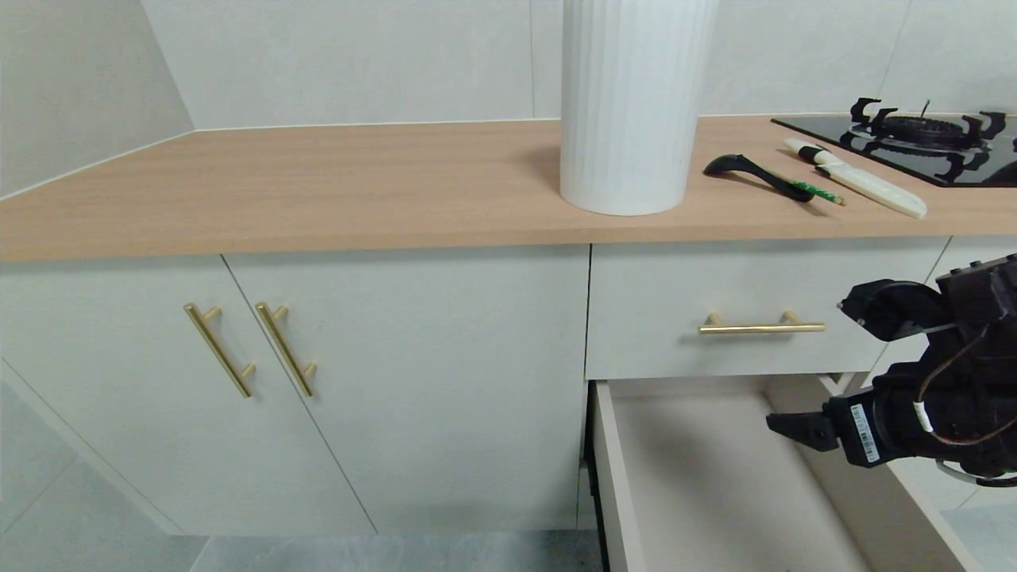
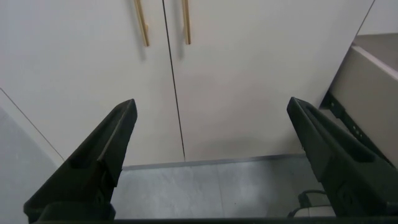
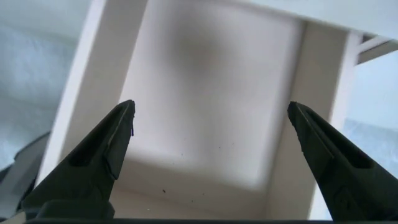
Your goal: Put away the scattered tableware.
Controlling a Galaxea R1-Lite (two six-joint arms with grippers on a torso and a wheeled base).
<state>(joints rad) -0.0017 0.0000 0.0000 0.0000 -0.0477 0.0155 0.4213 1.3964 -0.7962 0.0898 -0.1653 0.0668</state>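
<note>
- The scattered tableware sits on the counter (image 1: 318, 191) at about 1 o'clock from the robot: a black spoon (image 1: 755, 175), a thin green-striped piece (image 1: 822, 193) at the spoon's handle end, and a pale knife (image 1: 862, 179) just beside them.
- All three lie between the tall white ribbed container (image 1: 628, 103) and the hob (image 1: 922, 135).
- Down at 5 o'clock a drawer (image 1: 699, 477) stands pulled out. I take it as the likely place for them.
- The right gripper (image 1: 809, 365) hangs over that drawer, jaws wide apart and holding nothing.
- The left gripper (image 2: 210, 112) sits low, facing the cupboard doors (image 2: 93, 74), jaws likewise apart and bare.
- All three pieces look light and stiff, and they lie flat, so I'd expect them to skid on the smooth wood.
- I'd pinch the spoon across its slim handle, and the knife at its narrower far end, which I take for the handle. The pale blade may be brittle.
- I can't tell what the green piece is. It's so thin it would need a close, centred pinch.
</note>
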